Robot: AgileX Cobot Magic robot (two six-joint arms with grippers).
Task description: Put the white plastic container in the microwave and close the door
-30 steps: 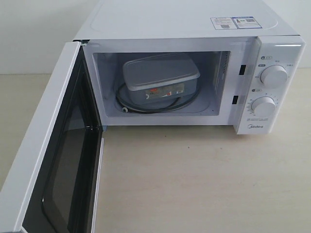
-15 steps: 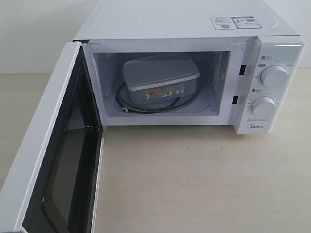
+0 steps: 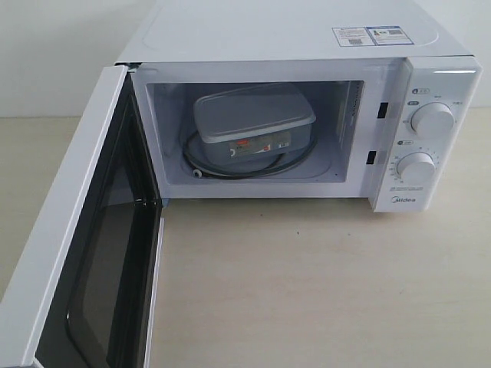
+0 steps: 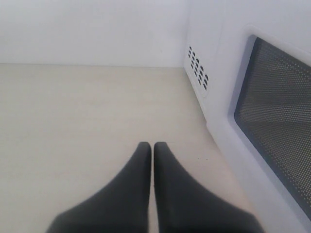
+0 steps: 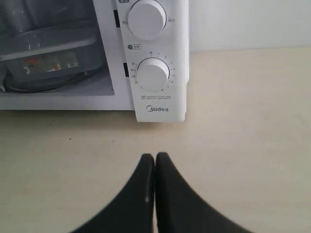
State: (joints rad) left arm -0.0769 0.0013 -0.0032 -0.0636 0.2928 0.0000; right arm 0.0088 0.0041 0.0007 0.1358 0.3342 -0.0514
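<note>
The left gripper (image 4: pixel 152 147) and right gripper (image 5: pixel 155 158) were clenched, fingertips touching, holding nothing. The white plastic container (image 3: pixel 252 123) sat inside the microwave (image 3: pixel 291 34), and the door (image 3: pixel 73 230) stood open.

Your exterior camera is looking down into the microwave (image 3: pixel 291 38) frontally; the right wrist is sharing its dials (image 5: pixel 153 74), the left is closely facing the door (image 4: pixel 277 116).

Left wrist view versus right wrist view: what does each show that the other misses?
Only left wrist: the door from outside, its dark mesh window, vent holes beside it. Only right wrist: the white plastic container inside the microwave, and two dials. Both: the table and shut, empty fingers, left gripper and right gripper respectively.
</note>
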